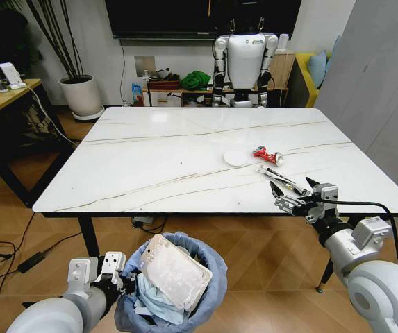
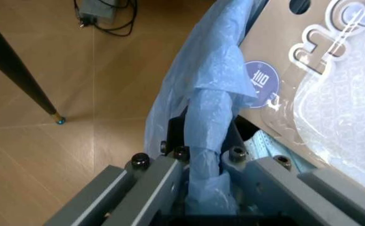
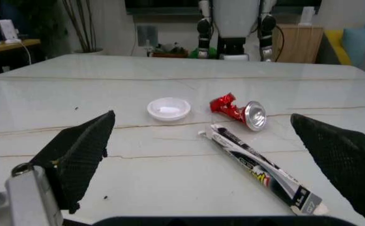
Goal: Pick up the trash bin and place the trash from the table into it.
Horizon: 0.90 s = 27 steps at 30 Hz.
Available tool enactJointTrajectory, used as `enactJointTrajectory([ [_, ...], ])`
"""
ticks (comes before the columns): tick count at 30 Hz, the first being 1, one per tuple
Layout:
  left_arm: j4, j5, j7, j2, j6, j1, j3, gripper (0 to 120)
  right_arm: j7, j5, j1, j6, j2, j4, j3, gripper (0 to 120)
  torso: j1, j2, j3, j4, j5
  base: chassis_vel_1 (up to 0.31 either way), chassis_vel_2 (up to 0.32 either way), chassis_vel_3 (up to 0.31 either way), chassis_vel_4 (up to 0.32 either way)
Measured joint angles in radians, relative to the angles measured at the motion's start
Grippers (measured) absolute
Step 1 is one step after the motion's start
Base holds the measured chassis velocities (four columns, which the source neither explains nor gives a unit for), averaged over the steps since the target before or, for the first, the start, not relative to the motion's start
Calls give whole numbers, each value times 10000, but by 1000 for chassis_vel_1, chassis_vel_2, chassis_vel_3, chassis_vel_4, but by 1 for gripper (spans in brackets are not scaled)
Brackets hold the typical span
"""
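The trash bin, lined with a crinkled light-blue bag, hangs low in front of the table. My left gripper is shut on its rim, and the left wrist view shows the fingers clamping the blue bag. A brown cardboard blister pack and a light-blue mask lie inside. A round lid, a crushed red can and a long black-white packet lie on the table's right half. My right gripper hovers open just short of the packet, with the red can and lid beyond.
A white humanoid robot stands behind the table's far edge. A yellow wooden desk and a potted plant are at the left. Cables run over the wooden floor under the table.
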Motion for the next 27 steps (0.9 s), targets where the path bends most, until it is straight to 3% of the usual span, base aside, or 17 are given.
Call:
enactJointTrajectory([
  [18,0,-5,1,-1,0,21,-5,0,36,195,218,-6,-525,-360,-276,100,-1,0,0,1,2,-87,-87,88,94],
  [23,0,34,4,-30,0,74,-1,0,288,820,622,-192,-1199,-654,-573,100,-1,1,0,-2,0,-11,-10,7,11],
  [27,0,128,3,-24,0,148,-11,0,1191,2898,1912,-894,-2104,-1087,-1441,100,-1,1,0,1,-1,0,0,0,0],
])
